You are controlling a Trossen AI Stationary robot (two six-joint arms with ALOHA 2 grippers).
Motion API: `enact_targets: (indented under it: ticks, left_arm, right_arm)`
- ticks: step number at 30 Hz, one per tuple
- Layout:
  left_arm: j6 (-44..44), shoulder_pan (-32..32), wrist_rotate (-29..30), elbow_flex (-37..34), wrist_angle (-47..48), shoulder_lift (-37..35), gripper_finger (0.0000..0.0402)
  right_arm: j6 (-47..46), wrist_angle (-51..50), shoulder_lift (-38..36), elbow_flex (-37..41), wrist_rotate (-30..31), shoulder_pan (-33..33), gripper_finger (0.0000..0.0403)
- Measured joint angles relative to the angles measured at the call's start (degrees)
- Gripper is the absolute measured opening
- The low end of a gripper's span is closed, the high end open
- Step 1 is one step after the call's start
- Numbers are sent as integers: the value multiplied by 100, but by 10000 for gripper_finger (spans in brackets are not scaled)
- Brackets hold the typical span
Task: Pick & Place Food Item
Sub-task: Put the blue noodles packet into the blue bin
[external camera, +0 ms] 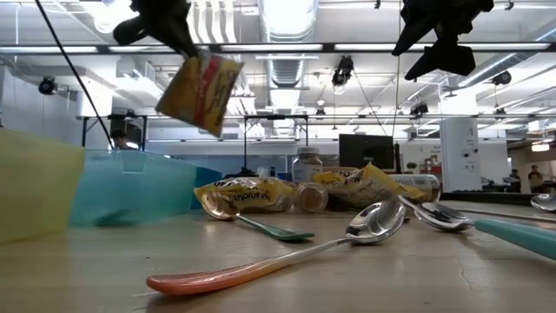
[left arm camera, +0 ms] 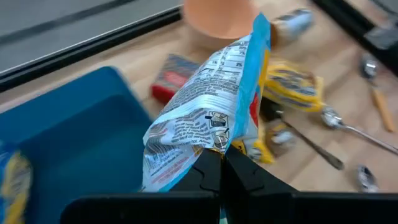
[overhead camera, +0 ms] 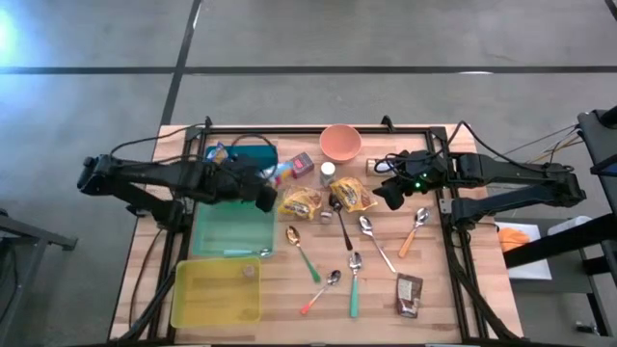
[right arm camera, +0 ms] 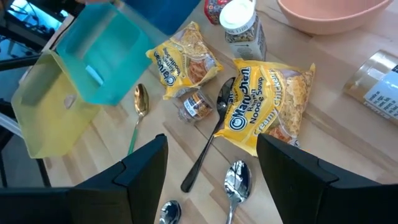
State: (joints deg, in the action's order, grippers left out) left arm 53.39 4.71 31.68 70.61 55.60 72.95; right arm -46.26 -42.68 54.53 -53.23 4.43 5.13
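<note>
Wooden slats of the table (overhead camera: 434,299) carried scattered spoons and packets. Left end effector (left arm camera: 221,163) pinched a noodle packet (left arm camera: 211,118) by its top corner, hanging above the teal bin (overhead camera: 231,226), probably for release there. Right end effector (right arm camera: 211,165) hovered spread over another noodle packet (right arm camera: 267,106).

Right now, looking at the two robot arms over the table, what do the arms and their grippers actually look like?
Both arms are black, built of slim jointed segments, with thin black cables looping along them. The left gripper ends in two flat, matte black fingers. The right gripper has two broad, angular black fingers, and a small green light glows on its wrist in the high view.
</note>
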Motion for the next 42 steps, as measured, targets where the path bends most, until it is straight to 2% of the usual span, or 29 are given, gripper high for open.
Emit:
enact_targets:
  ticks: [8,14,21,28,36,42]
  left_arm:
    - [110,-1016,-222,-13,832,-143,0]
    - [-68,-1774,-345,-195,884,-127,0]
    - [-152,-2490,-738,-786,923,-221,0]
    - [-259,-3005,-991,-1397,776,-598,0]
    - [-211,-3202,-1718,-2253,-458,-1155,0]
    - [-85,-3312,-1413,-2496,1,-1253,0]
  right_arm:
    - [17,0,-1,0,13,0,241]
    - [18,0,1,0,10,0,241]
    - [24,-1,-1,0,8,0,241]
    - [123,-4,0,0,8,0,241]
    - [192,-4,-1,0,8,0,241]
    - [188,-7,-1,1,8,0,241]
